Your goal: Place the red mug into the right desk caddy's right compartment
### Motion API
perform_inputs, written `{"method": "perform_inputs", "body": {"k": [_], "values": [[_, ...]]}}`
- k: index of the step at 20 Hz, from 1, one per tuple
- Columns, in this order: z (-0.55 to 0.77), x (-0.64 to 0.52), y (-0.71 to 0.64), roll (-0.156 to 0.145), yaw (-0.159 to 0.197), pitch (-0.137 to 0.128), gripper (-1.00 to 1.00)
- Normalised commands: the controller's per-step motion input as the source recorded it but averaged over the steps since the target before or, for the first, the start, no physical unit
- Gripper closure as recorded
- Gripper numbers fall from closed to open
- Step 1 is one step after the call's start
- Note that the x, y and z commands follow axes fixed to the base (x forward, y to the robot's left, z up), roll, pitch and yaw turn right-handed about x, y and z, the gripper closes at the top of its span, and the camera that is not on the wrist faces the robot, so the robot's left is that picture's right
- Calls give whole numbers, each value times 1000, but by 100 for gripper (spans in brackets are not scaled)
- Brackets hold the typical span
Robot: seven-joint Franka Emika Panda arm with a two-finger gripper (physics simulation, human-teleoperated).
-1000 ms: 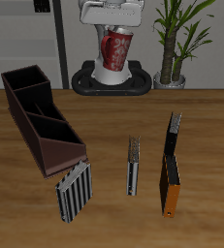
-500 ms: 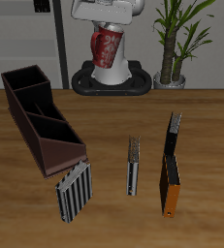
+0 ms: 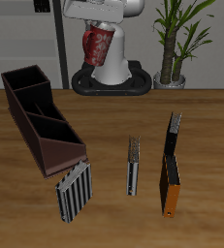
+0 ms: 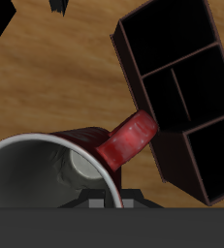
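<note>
The one red mug point(image 3: 97, 45), glossy ceramic with white speckles, a pale inside and a loop handle, hangs tilted in the gripper point(image 3: 96, 29), whose jaws are clamped on it, high above the wood-grain bench point(image 3: 113, 126) and behind the right desk caddy point(image 3: 41, 116). That caddy is a long dark-brown box with maroon sides and thin inner dividers. Nearer the front edge than the caddy stands one black-and-grey striped book point(image 3: 73, 191).

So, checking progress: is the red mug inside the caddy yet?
No, the red mug hangs in the tool high above the table, clear of the right desk caddy.
</note>
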Motion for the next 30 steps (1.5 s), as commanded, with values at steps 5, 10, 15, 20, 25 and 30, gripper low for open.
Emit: {"method": "perform_inputs", "body": {"k": [5,10,15,20,25,30], "values": [[48,94,-388,41,-21,60,100],[54,8,-343,-3,10,-27,100],[29,-72,-547,10,-19,31,100],[34,-129,-334,-27,-14,-6,100],[99,-174,-336,-16,-3,-23,100],[151,-113,-366,-9,-1,-27,100]]}}
